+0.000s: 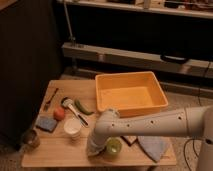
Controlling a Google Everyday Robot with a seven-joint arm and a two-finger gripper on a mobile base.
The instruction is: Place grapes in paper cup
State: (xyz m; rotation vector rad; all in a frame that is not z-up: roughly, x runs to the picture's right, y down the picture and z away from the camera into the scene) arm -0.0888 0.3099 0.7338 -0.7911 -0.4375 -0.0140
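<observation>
Grapes: not made out anywhere on the bench (50, 155). The likeliest spot is under the low end of the arm, at the near edge, just left of the green bowl (113, 147), but that is a judgement, not a sighting. Pincer (93, 150) is down at that spot, close to the bench top, at the end of the white arm (150, 124) that reaches in from the right; it is almost closed, but cannot tell whether it is gripping anything. Paper cup (72, 127) stands upright to the left of the pincer and a little farther back, near but apart, with nothing over its mouth. Step in hand, as judged: the pick-up of the grapes, with the carry to the cup not yet done. Next move calls for a sure hold on the bunch, a lift high enough to clear the cup's rim, a short traverse left and far, then release over the mouth. Edges: the pincer works right by the near edge of the bench, so a nudged bunch could drop off. Room: the green bowl sits just beside the pincer on its right. A red-orange fruit (59, 114) and a blue sponge (46, 123) lie left of the cup, and a small dark cup (31, 138) stands at the near-left corner. The orange bin (127, 95) fills the far right, out of the path. The short stretch between pincer and cup shows only wood.
</observation>
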